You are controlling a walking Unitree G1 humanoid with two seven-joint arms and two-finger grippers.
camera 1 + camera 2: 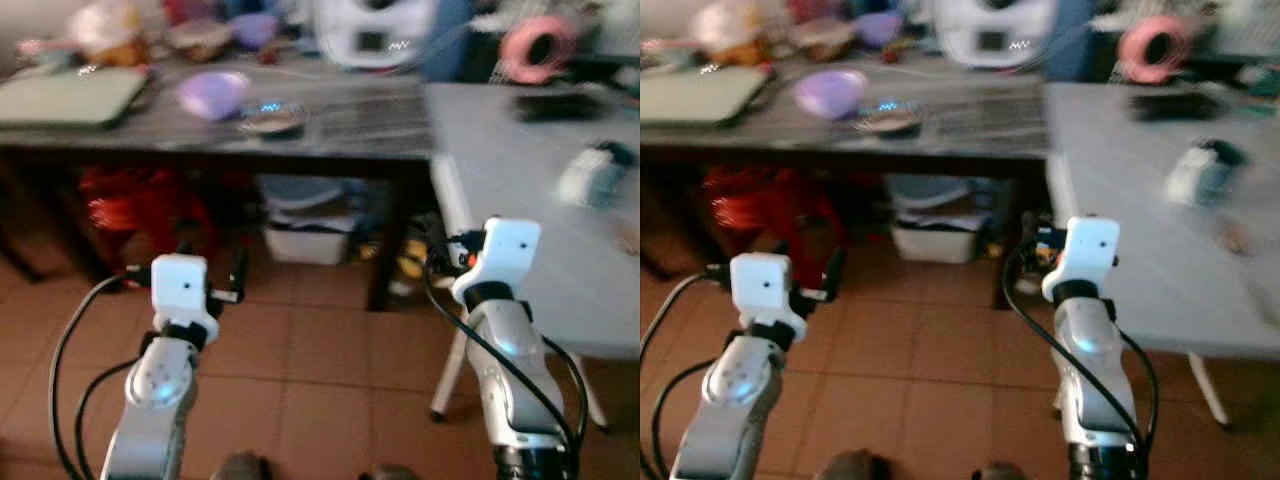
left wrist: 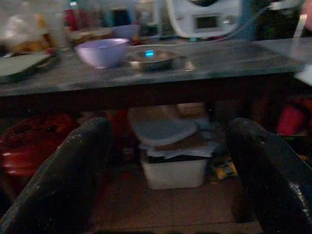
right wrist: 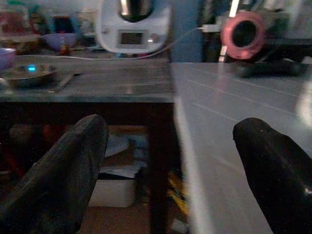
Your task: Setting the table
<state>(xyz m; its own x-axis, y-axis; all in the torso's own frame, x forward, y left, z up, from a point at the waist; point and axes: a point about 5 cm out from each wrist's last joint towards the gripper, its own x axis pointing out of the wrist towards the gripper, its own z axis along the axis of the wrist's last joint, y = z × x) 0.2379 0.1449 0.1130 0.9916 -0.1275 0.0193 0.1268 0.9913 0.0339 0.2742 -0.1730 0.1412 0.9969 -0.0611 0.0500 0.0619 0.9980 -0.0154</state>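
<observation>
A pale purple bowl (image 1: pixel 212 93) stands on the dark table (image 1: pixel 360 130), and a shallow metal dish (image 1: pixel 272 118) lies just to its right. A small utensil (image 3: pixel 63 82) rests beside the dish. My left gripper (image 2: pixel 168 127) is raised in front of the table, below its top, open and empty. My right gripper (image 3: pixel 170 126) is also open and empty, level with the corner where the dark table meets a white table (image 1: pixel 520 170). Both are well short of the bowl and dish. The eye views are blurred.
A green mat (image 1: pixel 70 95) lies at the dark table's left, with a white kitchen appliance (image 1: pixel 375 30) at the back. A pink roll (image 1: pixel 540 45) and a white-and-dark object (image 1: pixel 595 172) sit on the white table. Below are a white storage box (image 1: pixel 310 235) and red items (image 1: pixel 140 205).
</observation>
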